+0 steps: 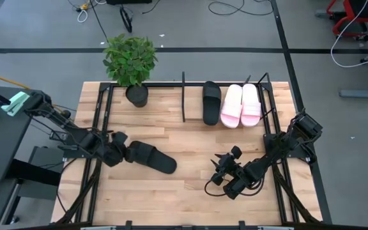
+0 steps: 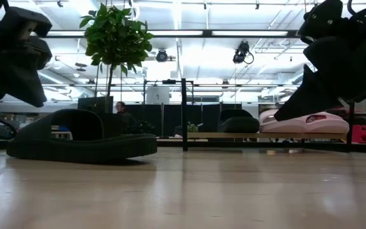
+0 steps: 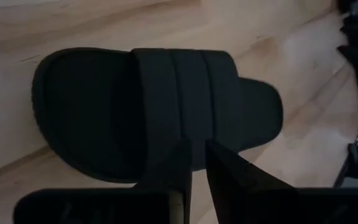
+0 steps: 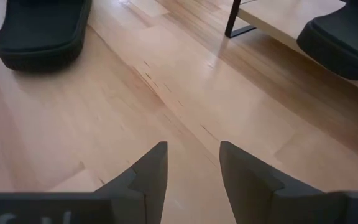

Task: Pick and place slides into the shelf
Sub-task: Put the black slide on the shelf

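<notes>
One black slide (image 1: 153, 158) lies sole-down on the table left of centre, also seen in the low view (image 2: 81, 138). My left gripper (image 1: 124, 154) is nearly shut above it, and its wrist view shows the slide (image 3: 104, 106) from above. Another black slide (image 1: 211, 102) and two pale pink slides (image 1: 233, 105) (image 1: 250, 104) sit side by side in the black rod shelf (image 1: 184, 96) at the far edge. My right gripper (image 1: 225, 174) is open over bare wood right of centre; its fingers (image 4: 193, 158) touch nothing. My left gripper holds nothing; its two fingers are above the black slide, near the side edge of the wide strap (image 3: 194, 134), where the strap meets the sole. The fingers (image 3: 229, 174) slant down from the table's left. The slide's sole (image 2: 81, 156) rests on the table.
A potted plant (image 1: 131, 61) stands at the far left end of the shelf, its pot (image 1: 137, 96) on the table. Black arm rails (image 1: 98, 128) run along both table sides. Bare wood (image 1: 190, 147) lies between the grippers and the shelf.
</notes>
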